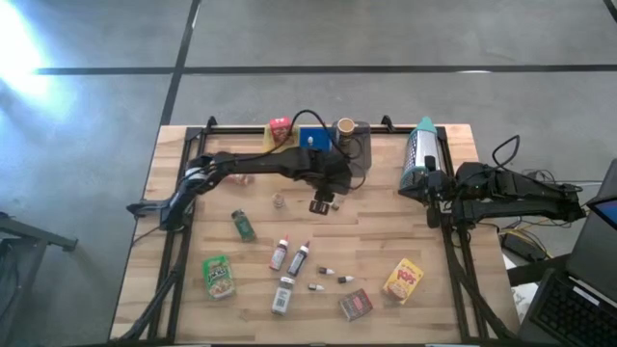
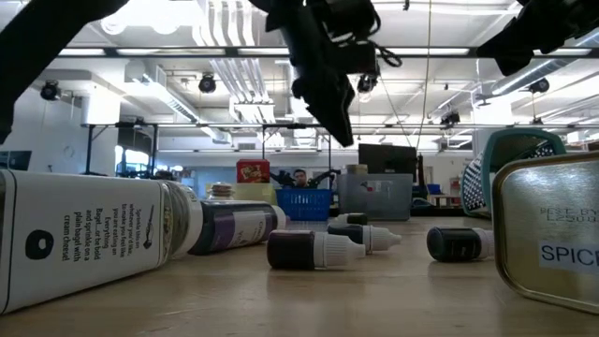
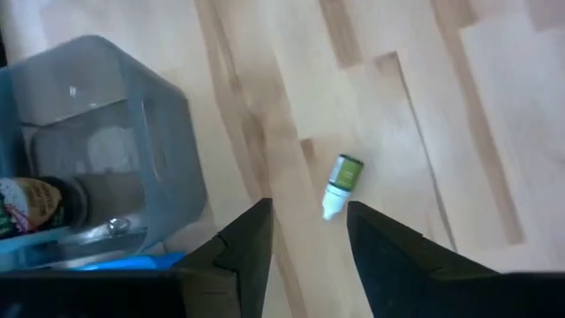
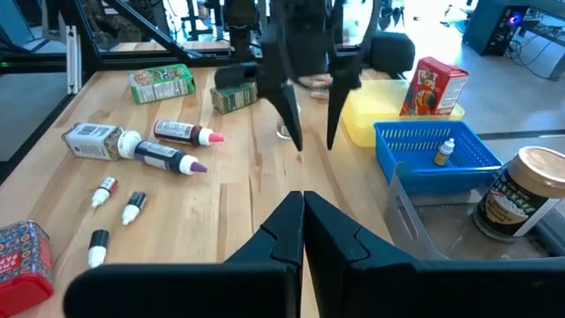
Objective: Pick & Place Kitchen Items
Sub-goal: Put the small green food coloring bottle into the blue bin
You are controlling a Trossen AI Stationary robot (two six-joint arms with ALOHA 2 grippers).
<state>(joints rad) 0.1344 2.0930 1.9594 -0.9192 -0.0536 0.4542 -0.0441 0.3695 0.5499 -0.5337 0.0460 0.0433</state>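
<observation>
Nearest the low camera, a white jar [image 2: 84,239] is lying flat while the left gripper [image 1: 323,202], jaws apart and empty, is hovering at twelve o'clock of the scattered bottles [image 1: 289,256], risking nudging the grey tray [image 3: 115,150]; the right gripper [image 4: 303,231] is waiting closed.

Bright, even light falls from ceiling strip lamps [image 2: 225,65], glaring white in the low view. A glare patch whitens the floor [image 1: 19,72] beyond the tabletop's [image 1: 193,299] far left corner. Nearby bottles [image 2: 84,234] loom large; shadows stay soft.

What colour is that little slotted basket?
Blue, clearest in the right wrist view.
</observation>
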